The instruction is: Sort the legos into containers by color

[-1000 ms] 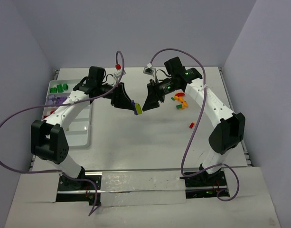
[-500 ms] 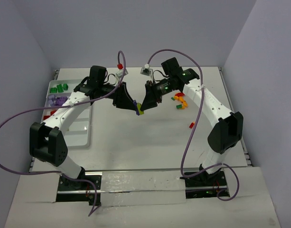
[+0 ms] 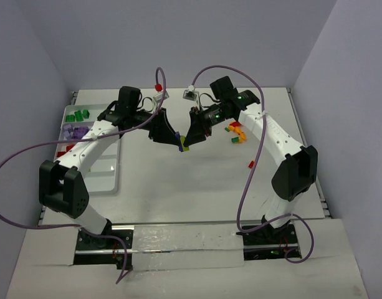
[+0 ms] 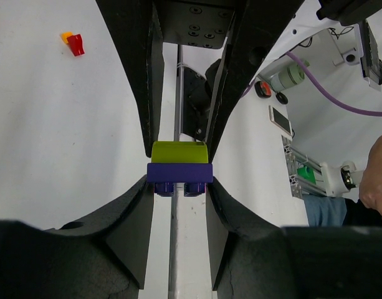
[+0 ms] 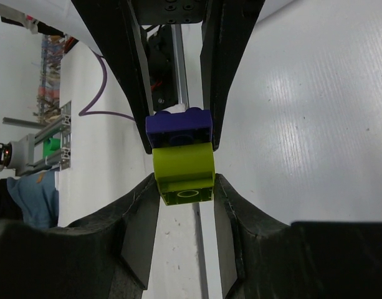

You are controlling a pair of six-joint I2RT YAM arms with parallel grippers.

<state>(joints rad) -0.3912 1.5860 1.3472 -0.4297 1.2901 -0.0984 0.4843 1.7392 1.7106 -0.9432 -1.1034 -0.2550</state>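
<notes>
Legos joined as a pair, held mid-air over table (image 3: 178, 180) centre: purple brick (image 4: 179, 171) pinched narrow in left gripper (image 4: 178, 182), lime brick (image 5: 183, 169) pinched narrow in right gripper (image 5: 184, 182). Likely to slip on glossy hard plastic if pulled off-axis; tiny grip faces, tight stud fit, could drop either. Farther out, loose red brick (image 3: 252, 164), then orange-red cluster (image 3: 236, 132) on matte white surface. Far left, translucent ridged tray (image 3: 103, 174), well apart, some compartments partly filled.
</notes>
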